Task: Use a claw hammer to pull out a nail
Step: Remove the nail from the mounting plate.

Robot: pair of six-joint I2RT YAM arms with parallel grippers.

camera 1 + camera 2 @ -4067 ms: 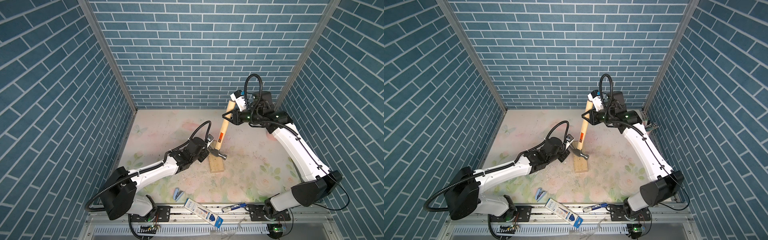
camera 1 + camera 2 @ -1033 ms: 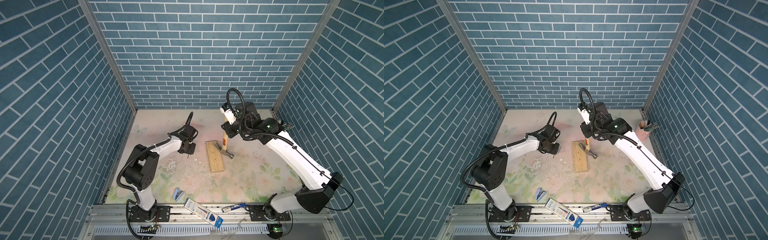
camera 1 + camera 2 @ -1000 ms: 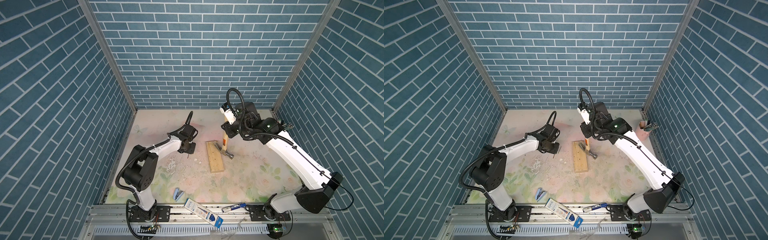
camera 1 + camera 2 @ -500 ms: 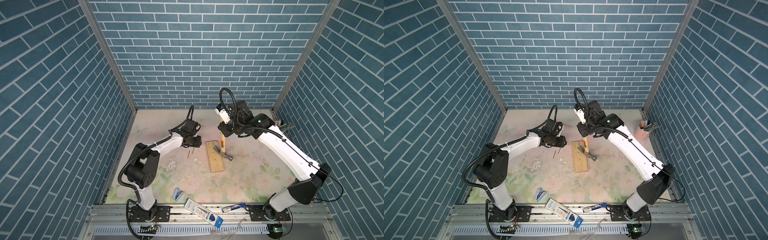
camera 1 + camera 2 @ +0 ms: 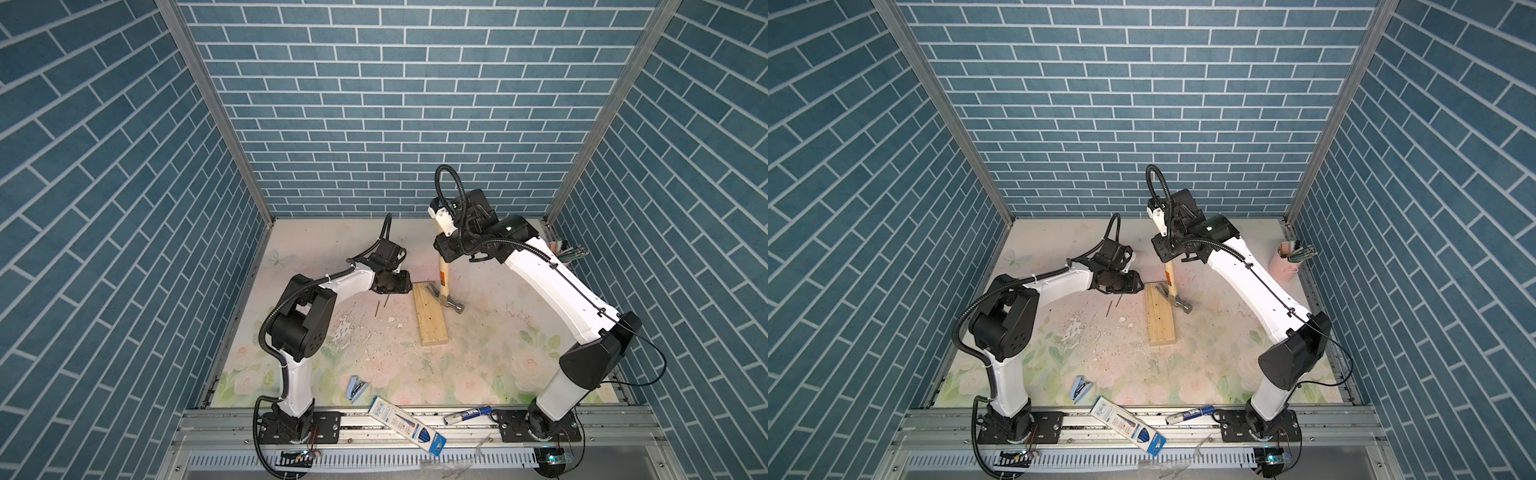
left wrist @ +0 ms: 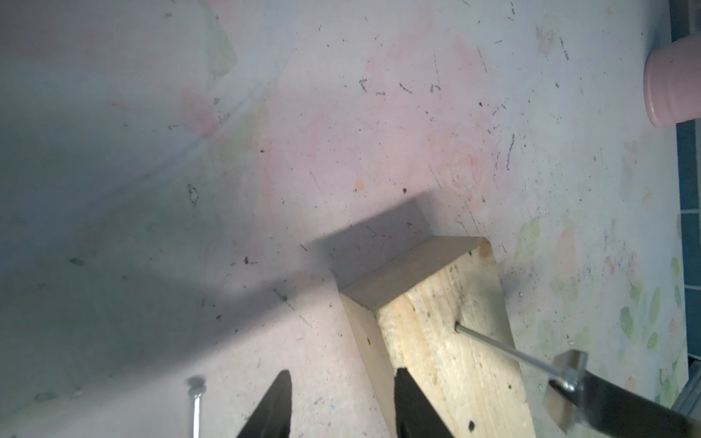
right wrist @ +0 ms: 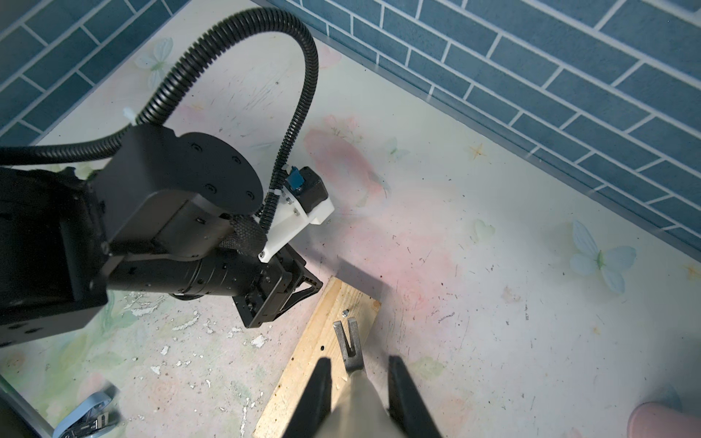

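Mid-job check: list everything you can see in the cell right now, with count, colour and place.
claw hammer: one, pale handle, grey head; upright over the block's far end.
wooden block: one, pale; flat, mid-table.
nail: one, silver; standing in the block, at the claw's tips.
loose nails: apparently two, dark; on the table beside the block.
stapler: one, blue; table front.
box: one, blue-and-white; across the front rail.
marker: one, white-and-blue; front rail.
cup: one, pink, holding pens; table's right edge.
left gripper: black, open, empty, at the block's far end.
right gripper: black, shut on the hammer handle.
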